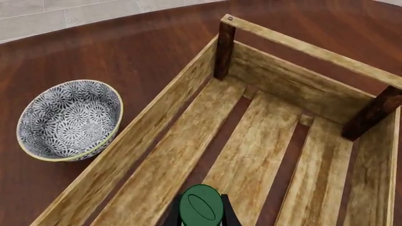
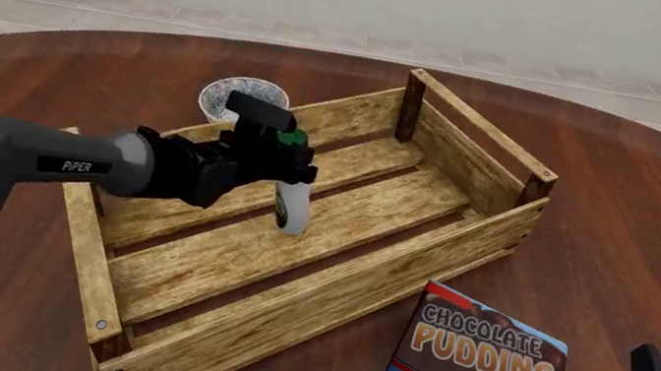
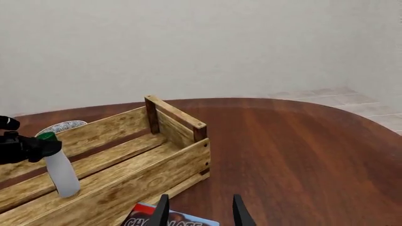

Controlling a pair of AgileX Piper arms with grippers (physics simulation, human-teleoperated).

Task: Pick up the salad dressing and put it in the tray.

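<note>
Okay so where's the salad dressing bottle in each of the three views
Front: the bottle hangs in the left gripper, mid-picture, over the tray.
Left wrist: only its green cap shows, at the bottom edge between the fingers.
Right wrist: the bottle is at the left, upright over the tray's slats.
Shared landmark: the tray's dark corner post.

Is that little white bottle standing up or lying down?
Standing, nearly upright: the salad dressing has its green cap up in the left gripper, base down inside the tray.
</note>
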